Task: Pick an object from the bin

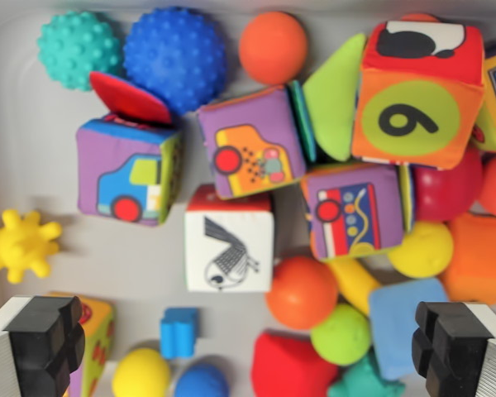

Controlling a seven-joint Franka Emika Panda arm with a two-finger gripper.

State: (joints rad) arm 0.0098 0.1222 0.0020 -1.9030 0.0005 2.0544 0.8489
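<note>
The wrist view looks straight down into a white bin (16, 149) full of toys. My gripper (248, 347) is open, its black fingers (45, 339) at the bottom corners, above the toys and holding nothing. Between and just beyond the fingers lie a white cube with a bird drawing (229, 250), an orange ball (302, 291), a small blue block (180, 331), a red soft shape (293, 365), a green ball (341, 334), a yellow ball (140, 374) and a blue ball (200, 382).
Farther up lie purple fabric cubes (126, 169) (250, 153) (353, 208), a big orange cube marked 6 (417, 95), a blue knobbly ball (175, 56), a teal knobbly ball (78, 48), an orange ball (273, 45) and a yellow spiky toy (18, 246). Bare bin floor (124, 265) shows left of centre.
</note>
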